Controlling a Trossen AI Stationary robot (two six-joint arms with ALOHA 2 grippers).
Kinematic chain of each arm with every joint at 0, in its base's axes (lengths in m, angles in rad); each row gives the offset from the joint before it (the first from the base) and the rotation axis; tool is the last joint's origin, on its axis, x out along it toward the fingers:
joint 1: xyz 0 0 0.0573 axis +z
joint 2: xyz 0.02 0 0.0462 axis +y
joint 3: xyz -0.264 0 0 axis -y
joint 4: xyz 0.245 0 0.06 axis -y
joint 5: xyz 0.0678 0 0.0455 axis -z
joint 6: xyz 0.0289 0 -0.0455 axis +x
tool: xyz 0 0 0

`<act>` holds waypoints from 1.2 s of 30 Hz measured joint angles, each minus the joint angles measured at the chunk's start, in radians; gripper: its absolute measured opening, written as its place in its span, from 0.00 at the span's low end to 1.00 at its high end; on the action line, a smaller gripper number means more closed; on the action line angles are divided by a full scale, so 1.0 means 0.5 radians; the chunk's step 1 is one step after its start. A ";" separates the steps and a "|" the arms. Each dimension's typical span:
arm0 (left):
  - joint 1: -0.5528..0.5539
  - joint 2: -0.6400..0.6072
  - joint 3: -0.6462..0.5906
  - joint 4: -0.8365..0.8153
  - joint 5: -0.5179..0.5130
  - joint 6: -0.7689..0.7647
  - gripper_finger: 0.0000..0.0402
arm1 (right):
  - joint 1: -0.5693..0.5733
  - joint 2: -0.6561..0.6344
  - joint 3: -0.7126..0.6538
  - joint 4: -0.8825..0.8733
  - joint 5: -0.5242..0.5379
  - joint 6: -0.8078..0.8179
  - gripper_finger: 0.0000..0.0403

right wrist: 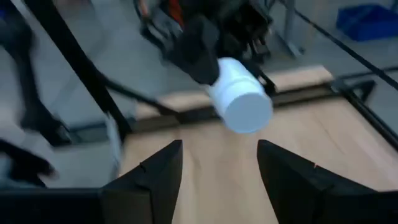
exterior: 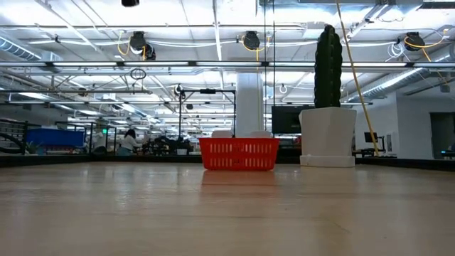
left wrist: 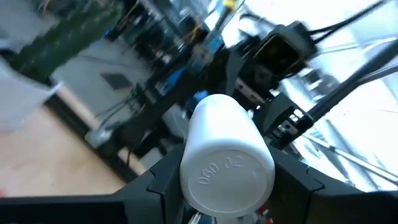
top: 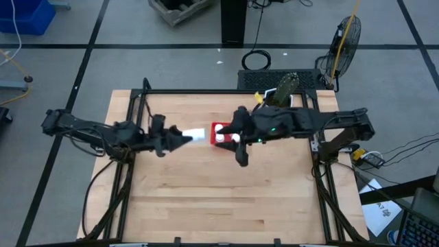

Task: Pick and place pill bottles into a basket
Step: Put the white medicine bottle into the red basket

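My left gripper (top: pixel 184 138) is shut on a white pill bottle (top: pixel 198 134), held in the air just left of the red basket (top: pixel 215 127). The basket stands on the table at mid-far; white bottles (top: pixel 221 136) lie in it. In the low view the basket (exterior: pixel 239 153) stands left of the cactus planter, and no gripper shows there. My right gripper (top: pixel 241 156) is open and empty high above the basket's right side. Its wrist view (right wrist: pixel 217 168) looks toward the held bottle (right wrist: pixel 239 99). My left gripper pinches the bottle between its two fingers (left wrist: pixel 163 182), one on each side of the round body (left wrist: pixel 205 134). The embossed flat end (left wrist: pixel 227 177) faces the wrist. The fingers come level from the table's left, along the bottle. It lies on its side, lifted clear, its free end (right wrist: pixel 247 111) toward the basket.
A white planter (exterior: pixel 327 136) with a tall green cactus (top: pixel 286 88) stands at the far right, behind my right arm. Bare wooden tabletop (top: pixel 219 199) spreads across the near half. A black frame runs along the table's far edge and sides.
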 joint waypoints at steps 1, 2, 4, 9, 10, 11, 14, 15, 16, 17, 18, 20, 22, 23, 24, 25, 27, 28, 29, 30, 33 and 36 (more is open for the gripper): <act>0.000 -0.015 0.000 0.026 -0.017 0.032 0.43 | -0.003 -0.002 0.000 0.078 -0.018 0.058 0.50; 0.000 -0.021 0.000 0.039 -0.035 0.046 0.43 | -0.009 -0.002 0.001 0.154 -0.028 0.122 0.51; 0.000 -0.021 0.000 0.028 -0.056 0.048 0.43 | -0.022 0.016 0.002 0.228 -0.045 0.242 0.53; -0.008 0.009 0.000 0.031 -0.083 0.052 0.43 | -0.106 0.113 0.001 0.243 -0.106 0.462 0.63; -0.008 0.012 -0.001 0.012 -0.084 0.057 0.43 | -0.121 0.135 0.001 0.256 -0.151 0.493 0.65; -0.009 0.013 -0.002 0.010 -0.083 0.058 0.43 | -0.134 0.158 0.001 0.272 -0.229 0.503 0.68; -0.013 0.008 -0.005 0.007 -0.077 0.059 0.43 | -0.155 0.189 0.002 0.306 -0.342 0.525 0.75; -0.019 0.008 -0.005 0.010 -0.083 0.061 0.43 | -0.156 0.191 0.002 0.309 -0.339 0.528 0.77; -0.029 0.005 -0.005 0.010 -0.090 0.072 0.43 | -0.156 0.192 0.002 0.314 -0.336 0.524 0.79; -0.039 0.003 -0.005 0.011 -0.106 0.083 0.43 | -0.155 0.193 0.002 0.329 -0.334 0.519 0.81; -0.050 0.002 -0.005 0.015 -0.113 0.083 0.43 | -0.155 0.194 0.002 0.345 -0.326 0.518 0.83; -0.060 0.002 -0.005 0.030 -0.109 0.083 0.43 | -0.151 0.194 0.002 0.373 -0.300 0.521 0.85; -0.072 0.001 -0.005 0.030 -0.110 0.084 0.43 | -0.161 0.195 0.002 0.387 -0.345 0.520 0.86; -0.074 0.001 -0.004 0.032 -0.121 0.089 0.43 | -0.166 0.196 0.002 0.393 -0.358 0.533 0.86; -0.073 0.001 -0.004 0.032 -0.122 0.098 0.43 | -0.168 0.209 0.002 0.398 -0.354 0.545 0.85; -0.073 0.001 -0.004 0.026 -0.125 0.103 0.43 | -0.174 0.218 0.002 0.401 -0.349 0.552 0.85; -0.073 0.001 -0.004 0.014 -0.130 0.103 0.43 | -0.179 0.221 0.002 0.414 -0.350 0.552 0.84; -0.073 0.001 -0.004 0.015 -0.123 0.104 0.43 | -0.185 0.222 0.002 0.419 -0.346 0.552 0.84; -0.073 0.001 -0.004 0.018 -0.118 0.105 0.43 | -0.192 0.222 0.002 0.419 -0.341 0.557 0.84; -0.072 0.001 -0.004 0.019 -0.124 0.102 0.43 | -0.200 0.222 -0.005 0.421 -0.336 0.569 0.84; -0.071 -0.002 -0.004 0.018 -0.160 0.096 0.43 | -0.212 0.183 -0.058 0.435 -0.286 0.516 0.84; -0.105 -0.015 -0.002 0.032 -0.137 0.101 0.43 | -0.226 0.142 -0.111 0.440 -0.181 0.497 0.84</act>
